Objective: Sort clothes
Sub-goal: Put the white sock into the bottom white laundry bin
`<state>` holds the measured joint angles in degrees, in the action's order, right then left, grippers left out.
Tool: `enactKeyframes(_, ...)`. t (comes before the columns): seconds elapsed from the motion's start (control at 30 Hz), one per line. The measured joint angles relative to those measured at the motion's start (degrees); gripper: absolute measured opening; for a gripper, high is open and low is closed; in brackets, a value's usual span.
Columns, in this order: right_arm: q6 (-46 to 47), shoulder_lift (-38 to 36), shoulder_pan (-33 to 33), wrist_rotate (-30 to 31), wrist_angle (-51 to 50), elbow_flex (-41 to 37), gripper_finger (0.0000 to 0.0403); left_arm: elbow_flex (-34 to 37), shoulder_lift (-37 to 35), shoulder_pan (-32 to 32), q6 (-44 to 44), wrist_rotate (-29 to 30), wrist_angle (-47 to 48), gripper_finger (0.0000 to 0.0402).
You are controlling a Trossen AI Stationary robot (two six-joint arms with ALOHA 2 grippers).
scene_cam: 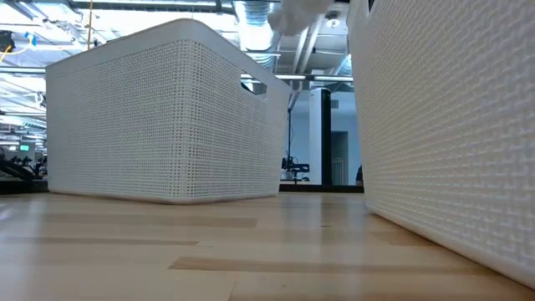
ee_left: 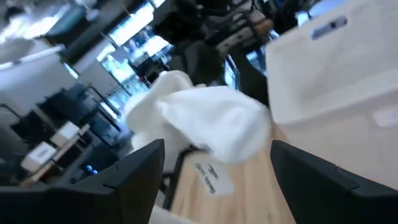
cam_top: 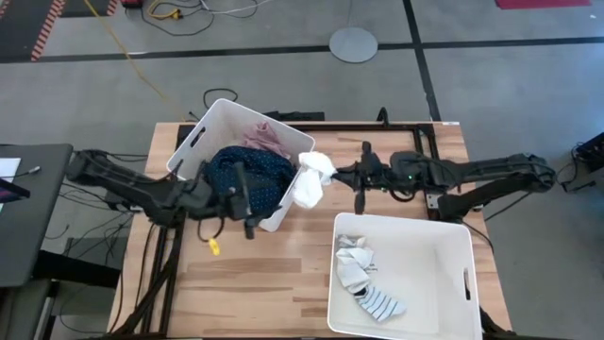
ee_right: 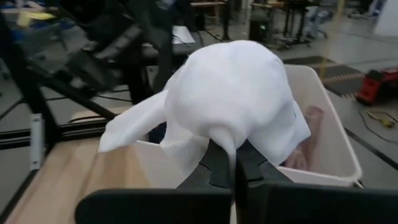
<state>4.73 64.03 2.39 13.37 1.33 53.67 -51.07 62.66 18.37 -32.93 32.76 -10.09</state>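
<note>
A white garment [cam_top: 311, 179] hangs in the air between the two white bins, by the right corner of the left bin [cam_top: 203, 132]. My right gripper [cam_top: 333, 175] is shut on it. It also shows in the right wrist view [ee_right: 230, 93] and at the top of the low view [scene_cam: 294, 12]. My left gripper [cam_top: 247, 203] is open and empty at the left bin's near side, pointing toward the white garment [ee_left: 205, 121]. A navy dotted garment [cam_top: 247, 170] and a pink garment [cam_top: 264, 139] lie in the left bin. Striped and pale socks [cam_top: 363, 274] lie in the right bin [cam_top: 444, 241]. My right gripper pinches a bunched fold of the white garment [ee_right: 229, 142] between its two shut fingers, coming level from the table's right side. The cloth billows slack around and beyond the fingertips, lifted clear of the table, with one flap [ee_right: 127, 134] hanging to the side.
A small yellow tag [cam_top: 214, 247] hangs from the left arm's cable loop, above the wooden table [cam_top: 264, 293]. The bare table top lies in front of the left bin. In the low view both bins' walls [scene_cam: 167, 125] [scene_cam: 451, 125] stand close, with a gap between them.
</note>
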Motion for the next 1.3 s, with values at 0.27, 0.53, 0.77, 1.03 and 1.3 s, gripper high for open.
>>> enactKeyframes(0.27,-1.6,0.0,3.8,0.0,0.7,0.9,0.0,0.0,9.5,-6.2,-3.0,-8.7,-15.3,0.0319)
enactKeyframes(0.53,-1.3,0.5,5.3,-0.6,-0.7,0.9,0.0,-3.9,15.1,-9.3,0.9,-12.6,-18.4,0.0334)
enactKeyframes(0.77,-0.3,2.2,6.9,-1.6,-1.7,0.9,0.0004,-8.3,19.8,-10.4,1.6,-12.5,-15.6,0.0326)
enactKeyframes(1.03,-0.1,2.4,9.0,-1.5,-2.9,0.9,0.0011,-9.8,20.8,-10.2,-1.3,-12.2,-11.9,0.0144)
enactKeyframes(1.3,1.4,1.0,9.9,-1.6,-5.9,0.9,0.0028,-10.4,20.5,-9.3,-4.4,-14.6,-11.1,0.0017)
